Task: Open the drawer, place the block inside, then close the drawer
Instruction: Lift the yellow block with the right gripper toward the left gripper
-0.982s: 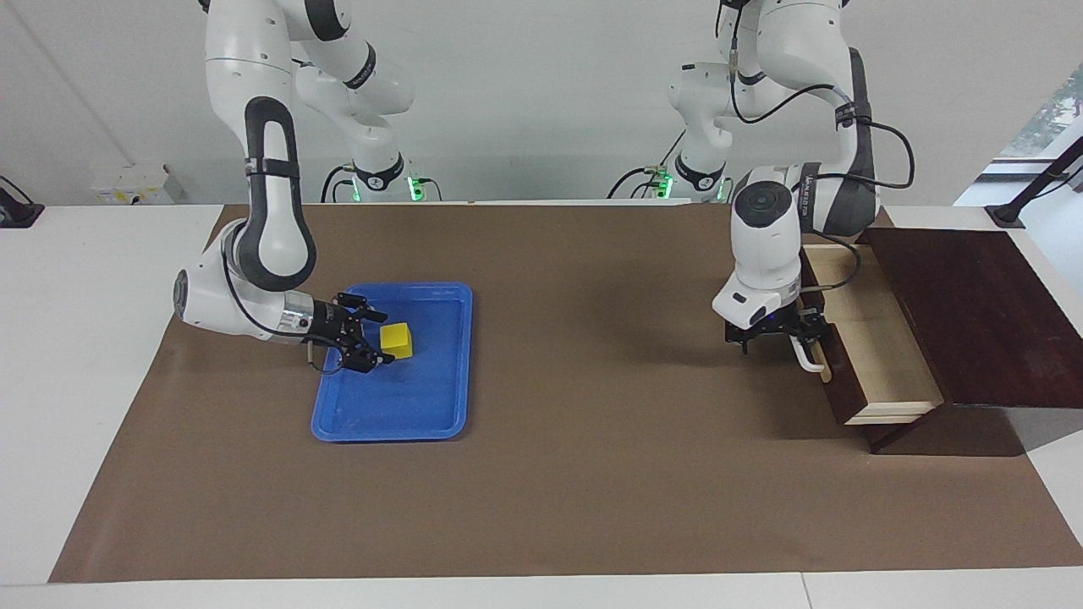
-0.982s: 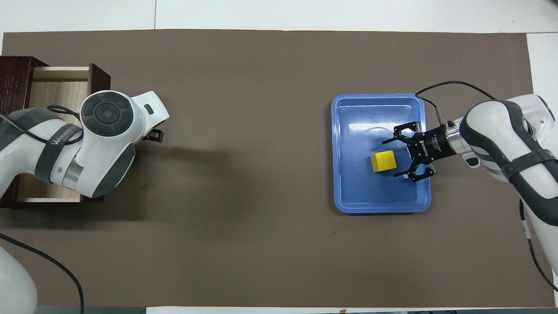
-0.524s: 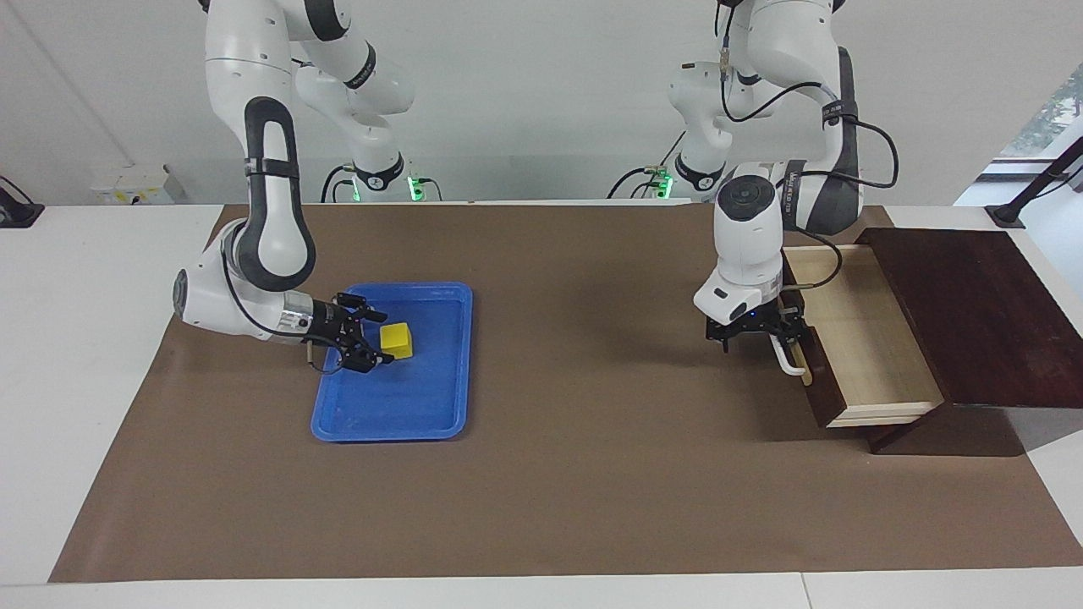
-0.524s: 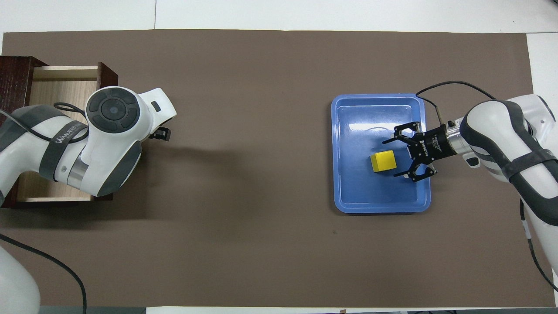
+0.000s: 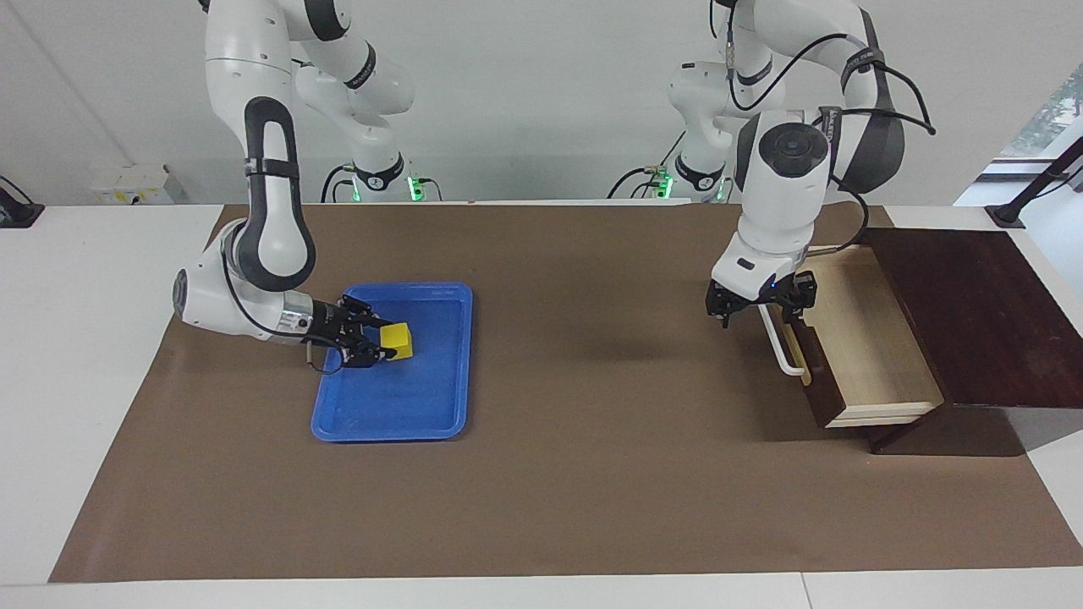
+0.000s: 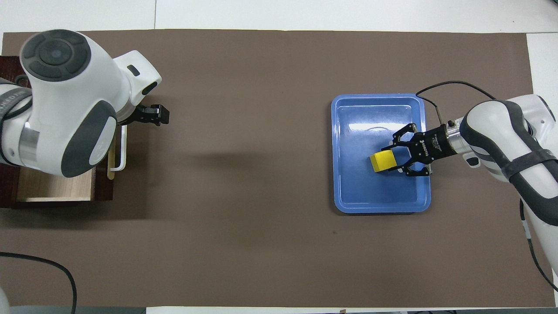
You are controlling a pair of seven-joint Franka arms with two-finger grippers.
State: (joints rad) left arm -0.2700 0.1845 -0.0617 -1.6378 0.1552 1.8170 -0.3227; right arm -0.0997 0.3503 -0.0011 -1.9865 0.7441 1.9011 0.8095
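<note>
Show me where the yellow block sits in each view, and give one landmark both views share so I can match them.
Facing view: the block lies in the blue tray, in the picture's left half, with the right hand closing around it.
Overhead view: the block lies in the same tray, in the picture's right half.
Shared landmark: the open drawer with its white handle, at the left arm's end of the table.

White arms, grey bands, black cables.
</note>
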